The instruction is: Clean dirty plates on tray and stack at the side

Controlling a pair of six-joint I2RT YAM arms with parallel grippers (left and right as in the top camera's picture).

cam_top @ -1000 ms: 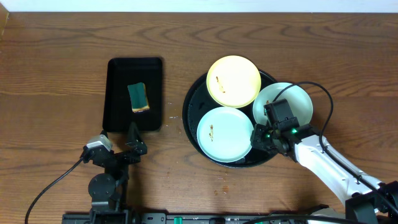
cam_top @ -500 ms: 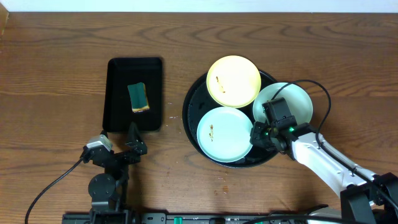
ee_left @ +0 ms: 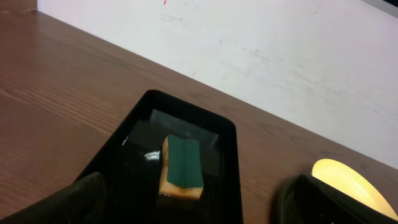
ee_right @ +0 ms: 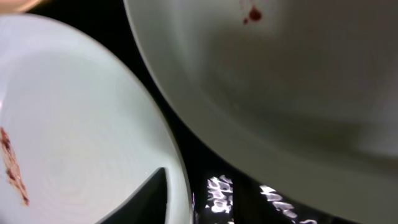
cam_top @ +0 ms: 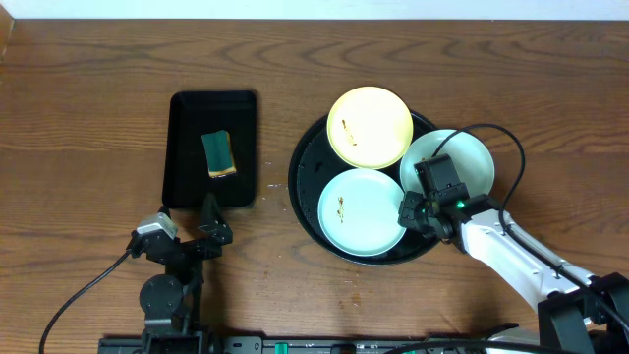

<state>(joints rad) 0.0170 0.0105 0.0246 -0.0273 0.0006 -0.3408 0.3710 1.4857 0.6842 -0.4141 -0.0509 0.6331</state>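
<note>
Right tool: at 3 o'clock rim of mint-white round plate; grip could not be determined.
Left tool: above wooden desk; grip could not be determined.

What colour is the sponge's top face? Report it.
The sponge is dark green on top, tan underneath; clearest in the left wrist view.

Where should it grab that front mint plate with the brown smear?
Probably by its right rim, from the right. The front mint plate lies flat in the tray, so only its raised edge can be pinched, and the right tool is beside it.
</note>
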